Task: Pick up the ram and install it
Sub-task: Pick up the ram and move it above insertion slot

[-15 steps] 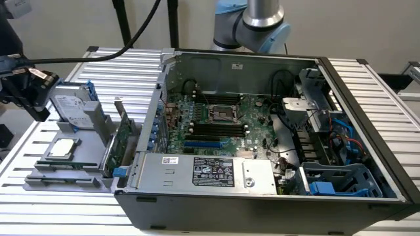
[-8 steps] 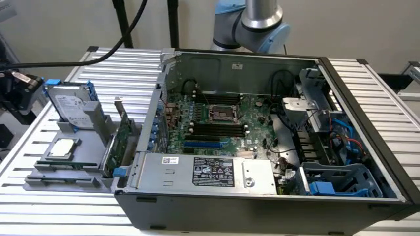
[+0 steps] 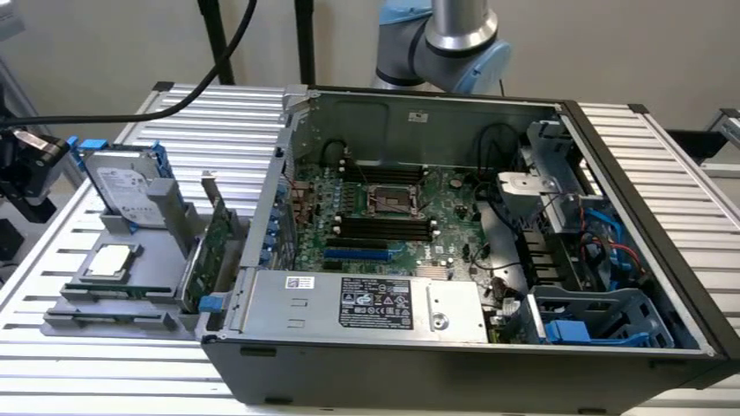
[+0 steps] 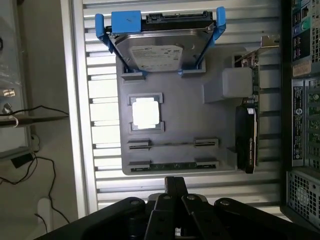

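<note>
Hovering with end effector [image 4: 175, 184] pressed together, empty, over the near edge of the grey holder [image 4: 185, 120] on the bench [image 4: 102, 90]. Looking down on the ram [image 4: 172, 165], propped on edge in its near slot, likely for easy pinching; not yet lifted.

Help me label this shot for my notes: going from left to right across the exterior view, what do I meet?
Hard drive in its blue bracket → upright green card → motherboard inside the open computer case → blue plastic cage.
</note>
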`<state>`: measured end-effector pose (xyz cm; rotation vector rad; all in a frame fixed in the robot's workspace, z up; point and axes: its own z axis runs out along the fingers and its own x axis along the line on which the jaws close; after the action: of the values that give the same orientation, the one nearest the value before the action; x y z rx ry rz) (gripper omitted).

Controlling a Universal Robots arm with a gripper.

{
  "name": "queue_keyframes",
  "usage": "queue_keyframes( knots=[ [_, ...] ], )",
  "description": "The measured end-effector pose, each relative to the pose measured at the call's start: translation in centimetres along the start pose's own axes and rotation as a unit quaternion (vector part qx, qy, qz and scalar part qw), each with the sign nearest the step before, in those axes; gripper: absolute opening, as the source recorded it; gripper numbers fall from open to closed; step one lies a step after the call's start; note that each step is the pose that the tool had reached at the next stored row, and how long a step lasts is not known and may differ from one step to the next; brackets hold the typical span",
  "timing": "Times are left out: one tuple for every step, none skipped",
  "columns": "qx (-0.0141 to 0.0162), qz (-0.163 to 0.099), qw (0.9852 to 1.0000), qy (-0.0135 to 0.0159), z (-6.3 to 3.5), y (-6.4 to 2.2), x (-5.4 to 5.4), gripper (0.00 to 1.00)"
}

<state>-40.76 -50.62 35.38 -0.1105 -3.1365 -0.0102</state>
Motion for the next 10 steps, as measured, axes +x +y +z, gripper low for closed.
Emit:
queue_keyframes(
  knots=[
    [0.0000,0.000,1.0000,0.0000,0.00,0.00,0.00,0.00],
    [0.0000,0.000,1.0000,0.0000,0.00,0.00,0.00,0.00],
    [0.0000,0.000,1.0000,0.0000,0.00,0.00,0.00,0.00],
    [0.0000,0.000,1.0000,0.0000,0.00,0.00,0.00,0.00],
    [0.0000,0.000,1.0000,0.0000,0.00,0.00,0.00,0.00],
    [0.0000,0.000,1.0000,0.0000,0.00,0.00,0.00,0.00],
    [0.0000,0.000,1.0000,0.0000,0.00,0.00,0.00,0.00],
    [0.0000,0.000,1.0000,0.0000,0.00,0.00,0.00,0.00],
    [0.0000,0.000,1.0000,0.0000,0.00,0.00,0.00,0.00],
    [0.0000,0.000,1.0000,0.0000,0.00,0.00,0.00,0.00]
  ],
)
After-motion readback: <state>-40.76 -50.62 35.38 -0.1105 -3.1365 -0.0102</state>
